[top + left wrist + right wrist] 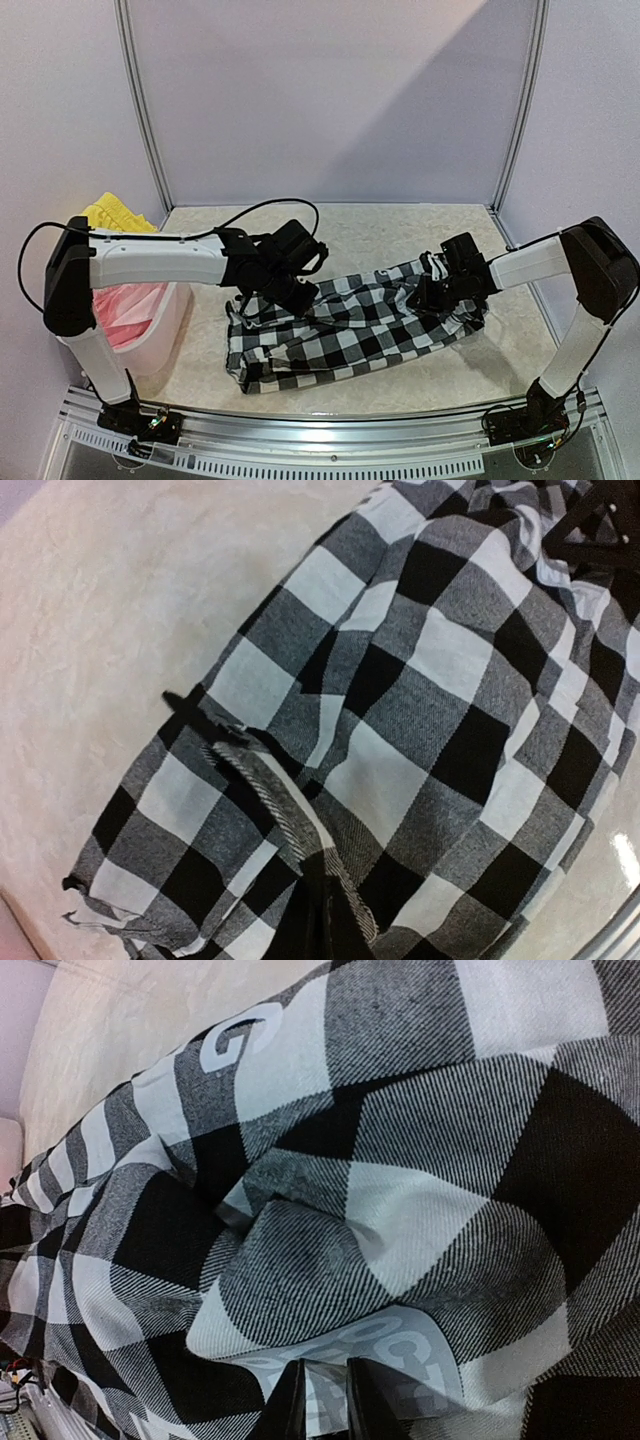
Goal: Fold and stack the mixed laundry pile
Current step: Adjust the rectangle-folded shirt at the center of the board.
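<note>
On the table (400, 225), right of the white basket (165, 330), the limp checked shirt (350, 335) (247, 304) (best pinched at edges) lies between the left gripper, clamped on a fold, and the right gripper (325, 1365), nearly closed, hold unclear.

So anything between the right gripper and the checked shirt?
Nothing visible. The right gripper sits directly on the checked shirt, with cloth at its fingertips. The basket is off to the side, by the left arm.
</note>
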You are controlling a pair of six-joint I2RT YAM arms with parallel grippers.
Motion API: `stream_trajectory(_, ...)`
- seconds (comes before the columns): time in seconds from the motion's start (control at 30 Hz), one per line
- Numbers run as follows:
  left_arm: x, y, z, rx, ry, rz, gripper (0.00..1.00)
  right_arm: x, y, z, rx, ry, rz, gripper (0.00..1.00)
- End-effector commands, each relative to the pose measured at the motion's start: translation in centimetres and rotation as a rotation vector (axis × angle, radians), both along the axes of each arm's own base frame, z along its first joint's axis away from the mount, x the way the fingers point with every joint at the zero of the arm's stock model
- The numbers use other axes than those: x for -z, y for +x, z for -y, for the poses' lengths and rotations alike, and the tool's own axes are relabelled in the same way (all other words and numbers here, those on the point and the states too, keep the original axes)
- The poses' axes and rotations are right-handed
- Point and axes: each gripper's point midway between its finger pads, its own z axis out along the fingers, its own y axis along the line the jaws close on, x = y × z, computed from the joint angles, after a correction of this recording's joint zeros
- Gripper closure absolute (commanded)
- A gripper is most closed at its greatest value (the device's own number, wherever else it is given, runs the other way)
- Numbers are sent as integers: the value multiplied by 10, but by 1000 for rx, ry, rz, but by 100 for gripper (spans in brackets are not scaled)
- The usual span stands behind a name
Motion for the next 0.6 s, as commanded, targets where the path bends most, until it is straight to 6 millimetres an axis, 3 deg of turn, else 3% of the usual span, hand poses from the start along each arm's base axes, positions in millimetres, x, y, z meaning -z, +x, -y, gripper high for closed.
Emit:
stream_trajectory(0.0,-57,15,-13,-27,-64,267,100,-7,0,-2,-35,-18,-10,85)
stream_trajectory(0.1,-63,16,-29,-34,-68,356,100,-22,-2,-7,-62,8,0,85)
stream_trajectory(0.3,-23,7,-50,-26,-64,397,99,-42,-11,-15,-111,67,11,85)
stream_trajectory(0.57,17,-3,-38,-27,-81,266,95,-46,-2,-21,-118,75,7,85)
